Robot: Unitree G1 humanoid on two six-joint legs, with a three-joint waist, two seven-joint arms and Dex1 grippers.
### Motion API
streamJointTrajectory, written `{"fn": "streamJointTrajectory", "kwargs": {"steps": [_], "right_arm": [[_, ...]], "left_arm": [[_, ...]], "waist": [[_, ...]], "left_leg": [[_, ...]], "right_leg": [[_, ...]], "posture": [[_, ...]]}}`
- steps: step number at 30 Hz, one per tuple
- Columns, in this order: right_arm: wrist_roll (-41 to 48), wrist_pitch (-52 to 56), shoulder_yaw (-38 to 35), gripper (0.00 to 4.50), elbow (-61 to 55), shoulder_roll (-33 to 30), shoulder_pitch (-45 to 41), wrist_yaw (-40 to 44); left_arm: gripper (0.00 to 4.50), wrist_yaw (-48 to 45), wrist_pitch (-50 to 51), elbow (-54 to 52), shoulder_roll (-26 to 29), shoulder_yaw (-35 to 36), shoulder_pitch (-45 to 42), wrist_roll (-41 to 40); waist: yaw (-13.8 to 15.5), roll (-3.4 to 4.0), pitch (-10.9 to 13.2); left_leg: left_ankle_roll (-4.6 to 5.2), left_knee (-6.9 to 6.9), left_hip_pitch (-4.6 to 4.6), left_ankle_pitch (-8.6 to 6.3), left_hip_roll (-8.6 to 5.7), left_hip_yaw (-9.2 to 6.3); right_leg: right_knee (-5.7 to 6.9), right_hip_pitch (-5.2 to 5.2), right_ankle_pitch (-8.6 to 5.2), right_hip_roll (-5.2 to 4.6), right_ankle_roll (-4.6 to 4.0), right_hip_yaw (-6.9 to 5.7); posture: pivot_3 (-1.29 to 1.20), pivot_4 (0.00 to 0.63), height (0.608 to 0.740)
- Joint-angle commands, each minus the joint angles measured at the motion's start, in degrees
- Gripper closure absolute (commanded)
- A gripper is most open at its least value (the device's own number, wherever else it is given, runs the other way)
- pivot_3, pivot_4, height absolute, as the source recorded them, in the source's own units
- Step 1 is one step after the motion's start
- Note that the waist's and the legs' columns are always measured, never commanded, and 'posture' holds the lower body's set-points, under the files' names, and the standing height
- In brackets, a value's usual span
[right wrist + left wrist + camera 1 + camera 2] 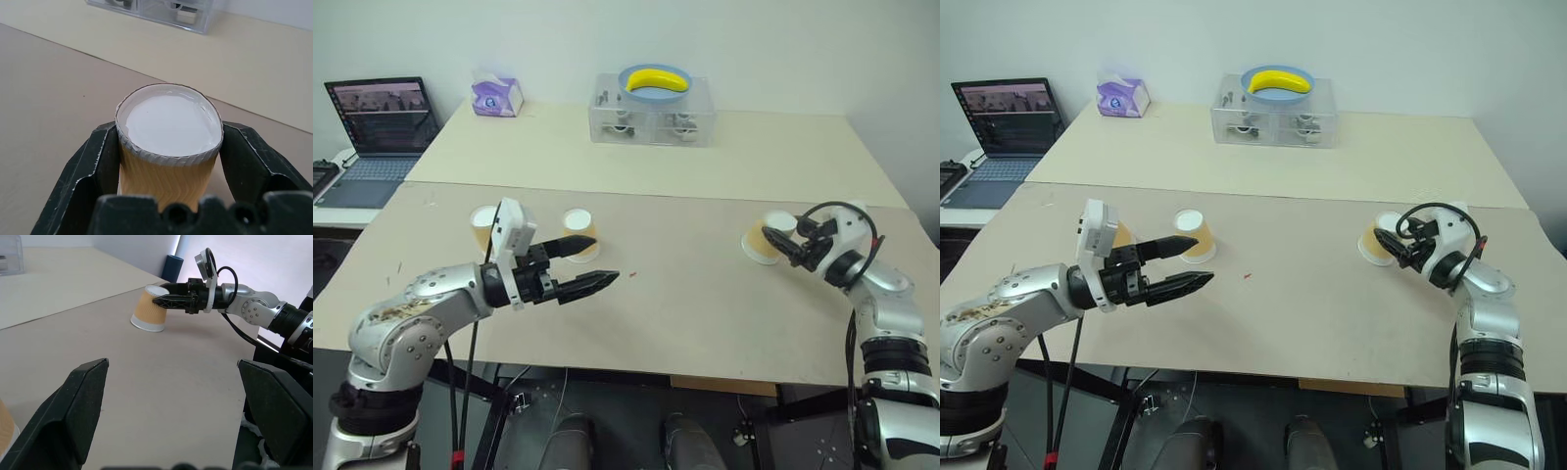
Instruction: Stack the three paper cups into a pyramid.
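Cups number three: one (764,240) stands upside down near the table's (705,323) right edge, clamped between the right gripper's (786,242) fingers; two more (579,235) (483,227) stand inverted toward the left edge, behind the left gripper (579,266), whose fingers are spread wide and empty. Squeezing too hard could crumple the thin wall; a slack grip could let it slip when lifted.

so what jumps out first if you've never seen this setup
The right gripper is clamped on an upside-down paper cup at the table's right side. To the left, the left gripper hovers open beside two more cups standing apart. At the back, a yellow banana lies on a clear box.
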Motion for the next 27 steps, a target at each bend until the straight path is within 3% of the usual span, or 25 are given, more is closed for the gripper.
{"fn": "streamJointTrajectory", "kwargs": {"steps": [1, 11, 27], "right_arm": [[0.0, -1.1, -0.2, 1.8, -2.5, 0.0, -1.8, -0.6], [8.4, 10.9, 5.5, 1.8, -19.3, 3.7, -5.5, 9.1], [4.0, 9.3, 16.3, 1.8, -20.7, 5.0, -5.5, 19.8]], "left_arm": [[0.0, -0.7, 0.0, -2.4, 1.8, 2.6, 1.0, -1.2], [0.0, -4.6, -0.7, -1.6, 7.8, 4.9, 5.8, 0.8], [0.0, -4.1, -1.4, -2.4, 6.3, 4.3, 5.6, 2.1]], "waist": [[-0.1, 0.0, 0.0], [-1.2, 0.06, 0.1], [-0.9, 0.05, 0.1]], "left_leg": [[0.0, 0.0, 0.0, 0.0, 0.0, 0.0], [-0.01, 0.0, -0.03, 0.0, 0.04, 0.05], [-0.01, 0.0, -0.09, 0.01, 0.02, 0.05]], "right_leg": [[0.0, 0.0, 0.0, 0.0, 0.0, 0.0], [0.2, -0.21, -0.01, 0.03, -0.01, 0.08], [0.19, -0.28, -0.01, -0.01, -0.01, 0.06]], "posture": [[0.0, 0.15, 0.694], [0.0, 0.15, 0.694], [0.0, 0.15, 0.694]]}}
